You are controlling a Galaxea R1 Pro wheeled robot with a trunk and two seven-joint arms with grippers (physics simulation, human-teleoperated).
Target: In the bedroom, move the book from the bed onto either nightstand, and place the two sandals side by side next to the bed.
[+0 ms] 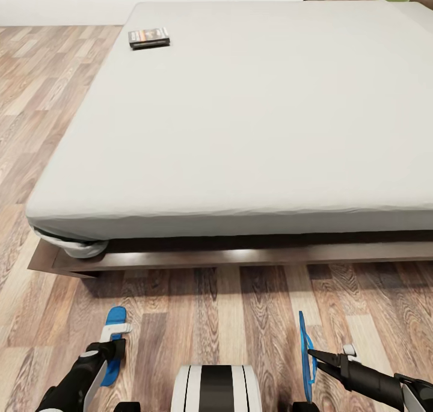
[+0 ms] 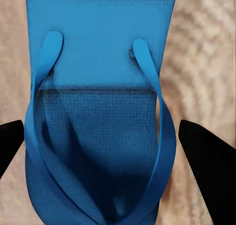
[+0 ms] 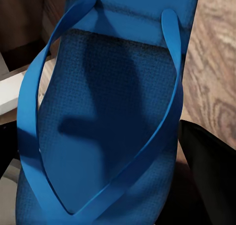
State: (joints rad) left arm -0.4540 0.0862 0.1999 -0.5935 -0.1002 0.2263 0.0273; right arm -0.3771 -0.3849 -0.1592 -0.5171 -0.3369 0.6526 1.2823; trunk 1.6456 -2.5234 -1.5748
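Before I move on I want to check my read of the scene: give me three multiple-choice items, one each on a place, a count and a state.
1. Where is the book?
A. On the floor
B. On the mattress, near its far left corner
C. On a nightstand

2. How many blue sandals does the head view show?
A. One
B. Two
C. Three

3. How is the right sandal positioned?
A. Flat on the floor
B. On the bed
C. Up on its edge at the right gripper

Answers:
1 B: the book lies on the mattress.
2 B: a left sandal and a right sandal.
3 C: it stands edge-on at the right gripper.
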